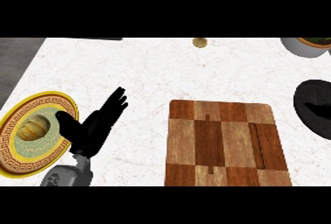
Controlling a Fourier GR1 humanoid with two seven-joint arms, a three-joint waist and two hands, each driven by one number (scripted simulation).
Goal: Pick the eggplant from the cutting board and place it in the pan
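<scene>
A yellow-rimmed patterned plate (19,162) sits at the white marble worktop's (149,70) left edge, carrying a round golden-brown food item (33,127). A small tan round thing (199,42) lies at the far edge. A white plant pot shows in the far right corner.

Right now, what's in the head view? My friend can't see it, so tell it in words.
A checkered wooden cutting board lies bare on a white counter, with a black pan at the right edge. The left hand rests open beside a yellow-rimmed plate holding a round bun. No eggplant shows, but a fingertip of the right hand shows over the pan.
</scene>
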